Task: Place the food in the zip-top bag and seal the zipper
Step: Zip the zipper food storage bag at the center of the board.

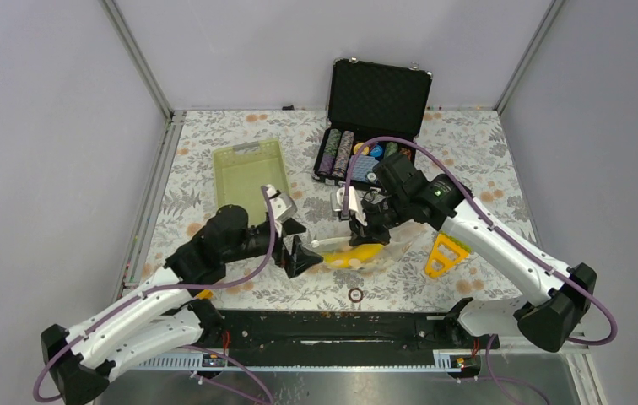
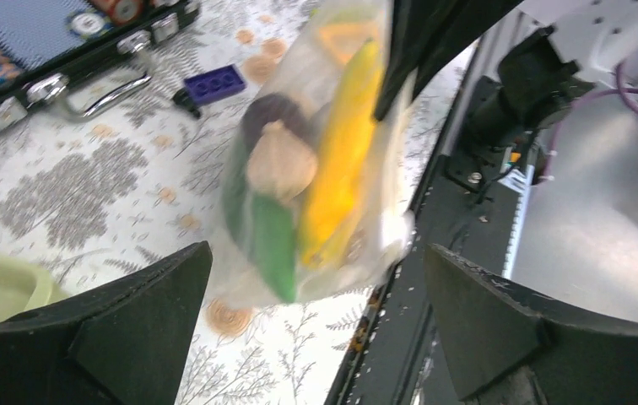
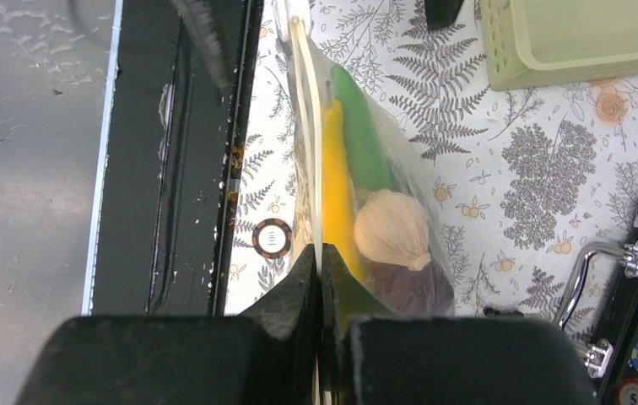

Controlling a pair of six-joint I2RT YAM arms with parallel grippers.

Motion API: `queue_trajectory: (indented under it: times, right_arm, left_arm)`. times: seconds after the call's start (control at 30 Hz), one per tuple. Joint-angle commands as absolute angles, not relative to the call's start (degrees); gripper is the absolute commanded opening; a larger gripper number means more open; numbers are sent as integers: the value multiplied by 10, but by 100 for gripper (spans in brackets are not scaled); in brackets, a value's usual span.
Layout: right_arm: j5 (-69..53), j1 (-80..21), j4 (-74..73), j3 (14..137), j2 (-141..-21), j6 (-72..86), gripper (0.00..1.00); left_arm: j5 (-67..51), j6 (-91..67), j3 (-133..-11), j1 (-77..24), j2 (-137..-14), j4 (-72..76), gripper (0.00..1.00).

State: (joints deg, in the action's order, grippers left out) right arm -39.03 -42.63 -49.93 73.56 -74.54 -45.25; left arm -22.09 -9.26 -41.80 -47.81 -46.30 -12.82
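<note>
The crinkly clear zip-top bag [image 1: 364,253] sits near the front edge of the floral-patterned table [image 1: 493,143], between the two arms. The toy food is already inside it: a yellow banana [image 3: 337,186], a pale garlic bulb [image 3: 391,228], a green piece [image 3: 362,135] and a dark purple eggplant-like piece [image 3: 413,291].

The right end effector [image 3: 320,261] is pressed together on the thin whitish zipper [image 3: 307,110] at one end of the bag's mouth, pinching the strip flat. The strip runs straight away from that pinch, which I take as a starting hold for sliding along and closing the seal.

The left end effector [image 2: 316,253] is spread wide, with the bag's other end ahead between its fingers and apparently untouched, so it steadies nothing. The lime-green slotted basket [image 1: 252,169] stands well apart behind.
</note>
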Motion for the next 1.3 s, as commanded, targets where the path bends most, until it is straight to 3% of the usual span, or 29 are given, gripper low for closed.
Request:
queue_trajectory:
  times: [0.0,0.37,0.47,0.7,0.87,0.9,0.93,1.17,1.27]
  right_arm:
    - [-382,-424,-483,742,-718,-421,0]
    - [-412,-424,-468,739,-705,-379,0]
    - [-415,-424,-452,734,-704,-357,0]
    - [-423,-424,-438,731,-696,-334,0]
    - [-420,-425,-433,722,-689,-329,0]
    - [-413,-424,-432,721,-690,-329,0]
    - [-407,-424,-433,721,-690,-331,6]
    - [-413,-428,-411,774,-713,-235,49]
    - [-411,-445,-380,786,-724,-187,55]
  left_arm:
    - [-217,-102,-342,-437,-404,-47,99]
    - [-312,-115,-260,-416,-356,132,98]
    - [-335,-125,-260,-416,-374,167,91]
    - [-377,-113,-285,-416,-426,163,58]
    - [-395,-127,-280,-416,-436,199,25]
    - [-399,-130,-280,-416,-436,204,13]
    - [-399,-134,-280,-416,-435,206,1]
    - [-430,-128,-307,-416,-451,170,0]
    - [-432,-129,-321,-416,-463,155,0]
